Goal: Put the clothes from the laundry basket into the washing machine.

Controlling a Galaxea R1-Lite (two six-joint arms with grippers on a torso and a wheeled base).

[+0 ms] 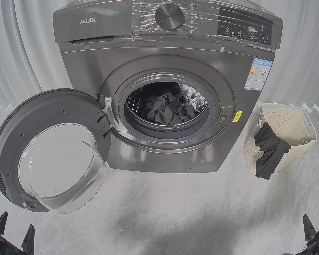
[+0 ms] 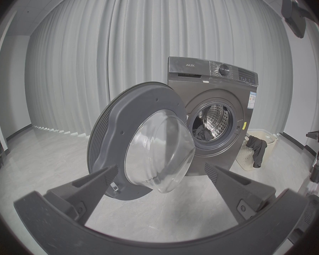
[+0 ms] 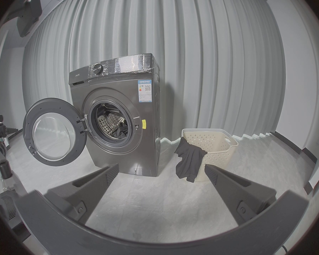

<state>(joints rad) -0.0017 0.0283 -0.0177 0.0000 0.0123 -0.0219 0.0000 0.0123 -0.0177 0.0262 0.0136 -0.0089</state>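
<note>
A grey front-loading washing machine [image 1: 166, 89] stands ahead with its round door [image 1: 51, 149] swung wide to the left. Dark clothes [image 1: 166, 108] lie inside the drum. To the machine's right sits a cream perforated laundry basket [image 1: 290, 131], and a dark garment [image 1: 269, 153] hangs over its near rim. My left gripper [image 1: 14, 229] is low at the front left, open and empty. My right gripper [image 1: 317, 218] is low at the front right, open and empty. Both are well back from the machine and the basket [image 3: 216, 144].
Pale tiled floor [image 1: 173, 202] stretches between me and the machine. Pleated white curtains [image 3: 209, 54] line the wall behind. The open door [image 2: 141, 142] sticks out over the floor on the left side.
</note>
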